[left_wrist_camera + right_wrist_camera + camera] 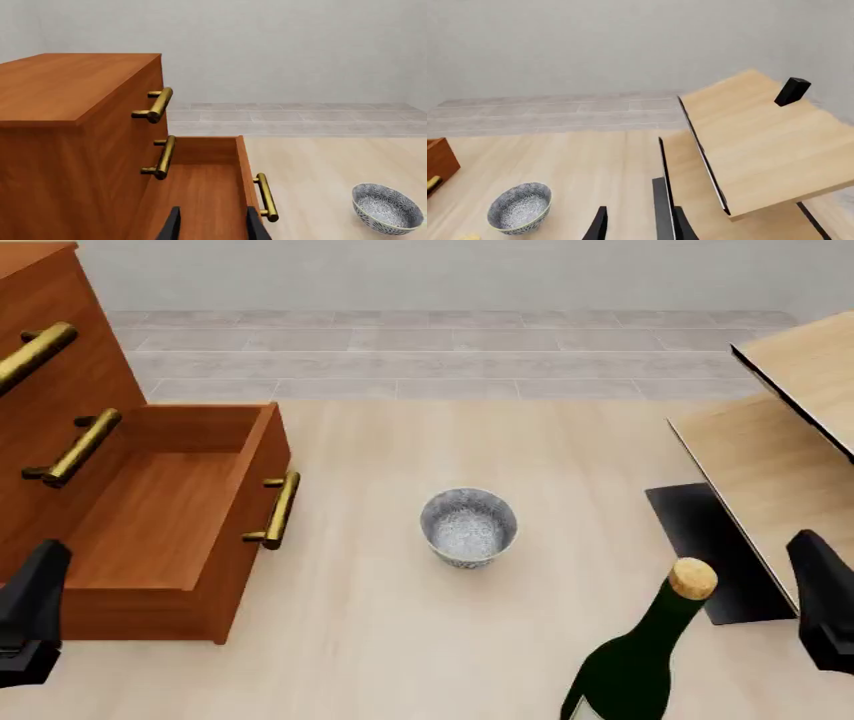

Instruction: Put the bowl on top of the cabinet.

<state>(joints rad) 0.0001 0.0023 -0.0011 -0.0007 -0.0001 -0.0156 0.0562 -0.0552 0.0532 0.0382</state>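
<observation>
Front view: both tools (30, 625) empty, apart from bowl (469, 527)

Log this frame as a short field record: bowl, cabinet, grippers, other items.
bowl: upright on the table, held by nothing
cabinet: at left, bottom drawer pulled open
left gripper: open, over the drawer
right gripper: open, near the pale wooden shelf
other: green bottle, front right
task: bowl not yet on cabinet

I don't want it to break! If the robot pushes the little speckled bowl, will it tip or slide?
The bowl stands upright on a narrow foot, so a push near its rim would probably tip it. It looks glazed and hard, so likely slippery and breakable. The pale table looks smooth; a low push may just slide it.
</observation>
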